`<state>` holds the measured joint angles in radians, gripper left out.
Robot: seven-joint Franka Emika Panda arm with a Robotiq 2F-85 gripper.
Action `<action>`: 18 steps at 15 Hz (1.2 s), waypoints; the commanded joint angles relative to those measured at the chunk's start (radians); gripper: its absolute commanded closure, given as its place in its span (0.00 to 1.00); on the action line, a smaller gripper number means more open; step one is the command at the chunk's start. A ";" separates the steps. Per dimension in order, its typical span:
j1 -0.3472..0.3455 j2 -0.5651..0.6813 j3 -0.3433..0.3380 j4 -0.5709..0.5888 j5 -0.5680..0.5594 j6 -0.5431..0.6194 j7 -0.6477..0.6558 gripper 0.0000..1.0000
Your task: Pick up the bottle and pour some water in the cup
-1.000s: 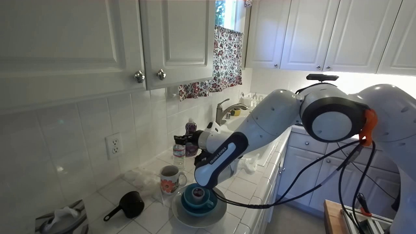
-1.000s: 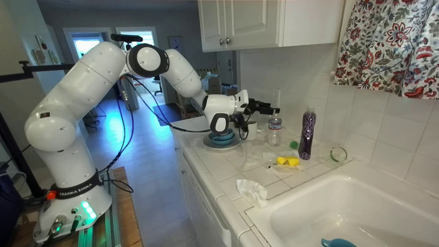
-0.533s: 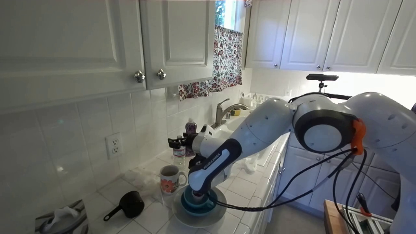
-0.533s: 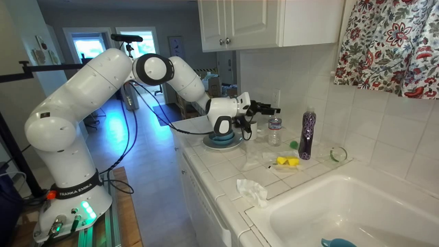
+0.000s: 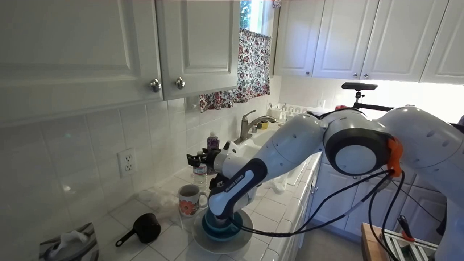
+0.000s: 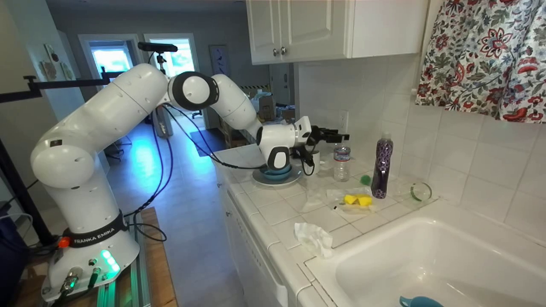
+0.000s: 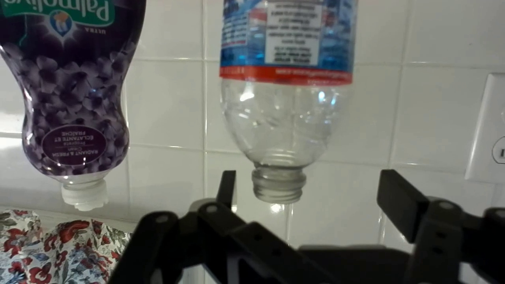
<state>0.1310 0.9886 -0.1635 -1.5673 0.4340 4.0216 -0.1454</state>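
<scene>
- Wrist view: the gripper has its jaws spread wide, and the capless neck of the clear bottle shows between them, a gap on either side
- From where I stand, that bottle is upright on the tiled counter, near the wall; how full it is I cannot make out
- In both exterior views the robot arm hangs over the blue bowl, which sits on the grey plate
- White cup with a red flower stands upright near the bottle, just beside the plate, in an exterior view
- Purple soap bottle stands nearer the sink than the clear bottle does, with a yellow thing just beside its foot
</scene>
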 commanded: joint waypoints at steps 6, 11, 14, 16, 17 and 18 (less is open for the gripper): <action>-0.034 0.025 0.032 0.002 0.036 0.068 -0.032 0.22; -0.037 0.033 0.041 0.001 0.031 0.088 -0.037 0.35; -0.036 0.032 0.047 0.002 0.029 0.095 -0.040 0.39; -0.036 0.033 0.051 0.002 0.028 0.102 -0.043 0.44; -0.036 0.033 0.052 0.002 0.027 0.104 -0.043 0.46; -0.037 0.033 0.053 0.003 0.027 0.109 -0.045 0.50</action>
<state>0.1007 1.0180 -0.1285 -1.5682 0.4405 4.1012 -0.1575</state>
